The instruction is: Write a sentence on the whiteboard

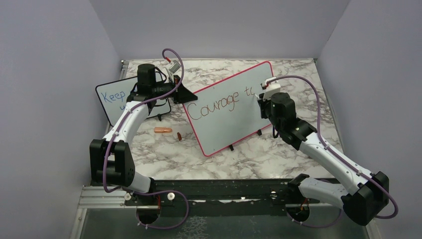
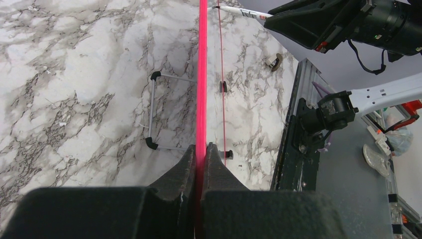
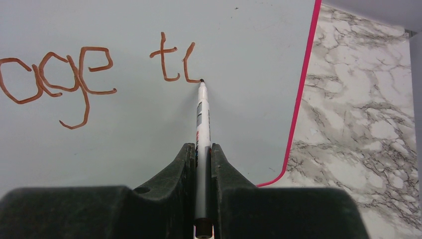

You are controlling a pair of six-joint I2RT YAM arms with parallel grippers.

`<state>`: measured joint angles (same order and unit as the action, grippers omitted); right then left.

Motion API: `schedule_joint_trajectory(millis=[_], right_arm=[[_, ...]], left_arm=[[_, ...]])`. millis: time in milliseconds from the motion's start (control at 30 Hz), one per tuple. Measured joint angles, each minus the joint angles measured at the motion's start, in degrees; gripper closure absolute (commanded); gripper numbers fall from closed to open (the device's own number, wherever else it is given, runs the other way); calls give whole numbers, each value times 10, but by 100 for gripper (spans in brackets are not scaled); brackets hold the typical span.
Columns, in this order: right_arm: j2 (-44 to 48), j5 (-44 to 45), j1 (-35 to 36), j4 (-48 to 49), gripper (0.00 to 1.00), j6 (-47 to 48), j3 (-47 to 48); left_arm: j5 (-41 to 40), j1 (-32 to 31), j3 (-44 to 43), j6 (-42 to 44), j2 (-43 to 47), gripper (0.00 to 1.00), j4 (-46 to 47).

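The whiteboard [image 1: 234, 109] with its red-pink frame stands tilted on the marble table. My left gripper [image 1: 185, 96] is shut on its left edge; in the left wrist view that edge [image 2: 202, 74] runs straight out from between the black fingers [image 2: 184, 169]. The sentence [image 1: 219, 103] in red-brown reads "Courage t" plus a part-formed letter [image 3: 188, 62]. My right gripper [image 3: 202, 147] is shut on a white marker [image 3: 202, 124], and the marker's tip touches the board [image 3: 149, 129] at the bottom of that last stroke.
A smaller black-framed board [image 1: 112, 97] with blue writing stands behind the left arm. An orange cap [image 1: 162, 130] and a small dark red piece [image 1: 178, 136] lie on the table left of the whiteboard. A wire stand [image 2: 152, 112] sits behind it. Purple walls enclose the table.
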<state>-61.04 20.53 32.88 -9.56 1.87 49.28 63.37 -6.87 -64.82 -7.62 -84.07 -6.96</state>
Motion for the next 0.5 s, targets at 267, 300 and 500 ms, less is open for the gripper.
schedule_joint_trajectory(millis=[267, 300, 500], right_arm=[[-10, 17, 0, 18, 99, 1, 0], [-11, 19, 0, 23, 99, 1, 0], [-19, 25, 0, 40, 99, 8, 3]], left_arm=[[0, 0, 0, 0, 0, 100, 0], [0, 0, 0, 0, 0, 100, 0], [0, 0, 0, 0, 0, 100, 0]])
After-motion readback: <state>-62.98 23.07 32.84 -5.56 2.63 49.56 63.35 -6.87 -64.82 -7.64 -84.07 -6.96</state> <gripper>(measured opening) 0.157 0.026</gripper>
